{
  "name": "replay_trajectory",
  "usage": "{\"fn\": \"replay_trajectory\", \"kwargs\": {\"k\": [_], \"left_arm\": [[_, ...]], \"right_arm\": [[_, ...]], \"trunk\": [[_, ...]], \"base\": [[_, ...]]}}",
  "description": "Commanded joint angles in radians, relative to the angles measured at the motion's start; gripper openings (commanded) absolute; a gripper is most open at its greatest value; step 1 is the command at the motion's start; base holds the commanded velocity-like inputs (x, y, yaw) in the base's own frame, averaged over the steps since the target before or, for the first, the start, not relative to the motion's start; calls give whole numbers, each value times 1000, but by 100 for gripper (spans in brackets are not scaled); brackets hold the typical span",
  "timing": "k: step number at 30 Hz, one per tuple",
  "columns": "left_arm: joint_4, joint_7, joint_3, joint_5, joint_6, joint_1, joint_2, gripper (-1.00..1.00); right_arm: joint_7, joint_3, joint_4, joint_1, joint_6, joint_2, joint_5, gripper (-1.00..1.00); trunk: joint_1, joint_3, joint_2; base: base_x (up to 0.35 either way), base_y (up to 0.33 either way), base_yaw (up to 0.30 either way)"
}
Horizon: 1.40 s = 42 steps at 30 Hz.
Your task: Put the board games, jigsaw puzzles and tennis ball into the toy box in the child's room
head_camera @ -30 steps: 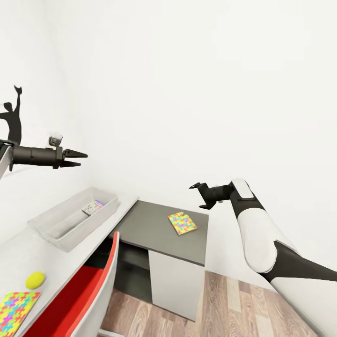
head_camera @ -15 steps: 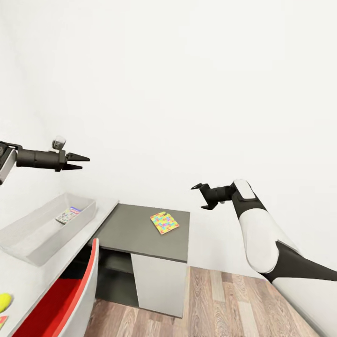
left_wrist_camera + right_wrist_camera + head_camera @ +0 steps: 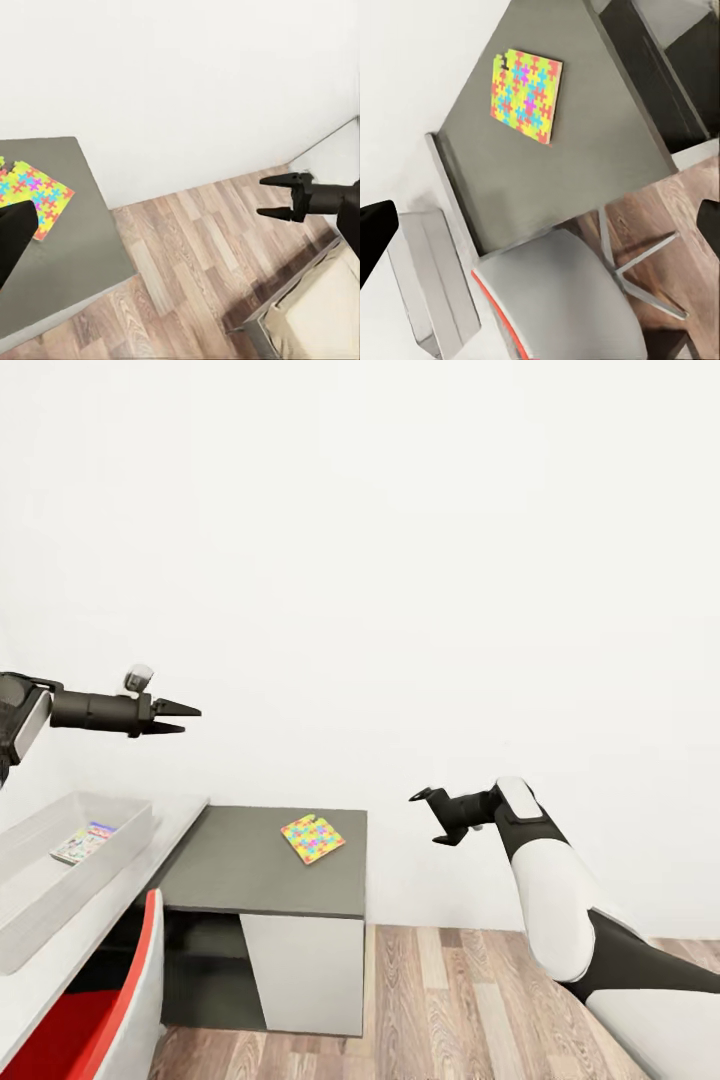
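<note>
A jigsaw puzzle lies flat on the dark grey top of a low cabinet, near the cabinet's back edge by the white wall. The right wrist view shows it as a board of yellow, pink, green and blue pieces, with bare cabinet top all round it. It lies below and ahead of the left gripper and well apart from it; the left wrist view catches part of it on the cabinet. From the right gripper it sits off toward the robot's left and a little lower, with the cabinet's end and open wood floor between them.

The toy box stands on the white table, below the left arm, and a light blue board game lies inside it on the floor of the bin. A red-and-white chair stands at the table, nearer the robot than the box.

The left gripper hangs in the air above the table's far end, its two fingers spread wide apart, holding nothing. The right gripper, seen from the left wrist, has its fingers spread apart and is empty.
</note>
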<state>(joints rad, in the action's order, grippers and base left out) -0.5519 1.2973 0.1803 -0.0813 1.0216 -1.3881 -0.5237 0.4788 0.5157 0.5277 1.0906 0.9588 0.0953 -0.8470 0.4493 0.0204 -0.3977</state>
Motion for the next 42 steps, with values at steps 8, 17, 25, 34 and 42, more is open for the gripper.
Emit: {"fn": "replay_trajectory", "kwargs": {"k": [8,17,25,34,42], "left_arm": [[0,-10,7,-7,9,34,29,100],[0,-31,20,-6,9,48,52,100],[-1,-30,30,-6,9,54,56,100],[-1,-32,32,-6,2,76,56,100],[-1,-57,52,-7,-19,119,93,100]], "right_arm": [[9,-49,3,-85,-19,3,108,100],[7,-103,3,-272,-164,1,165,100],[6,-193,4,-386,-276,-10,167,100],[-51,-281,18,-450,-354,-25,167,100],[-92,-313,87,-513,-391,-28,167,100]], "trunk": [[1,2,-2],[1,6,-2],[1,16,-2],[1,28,-2],[1,38,-2]], "base": [[0,0,-285],[0,0,-150],[0,0,-140],[0,0,-145],[0,0,-145]]}}
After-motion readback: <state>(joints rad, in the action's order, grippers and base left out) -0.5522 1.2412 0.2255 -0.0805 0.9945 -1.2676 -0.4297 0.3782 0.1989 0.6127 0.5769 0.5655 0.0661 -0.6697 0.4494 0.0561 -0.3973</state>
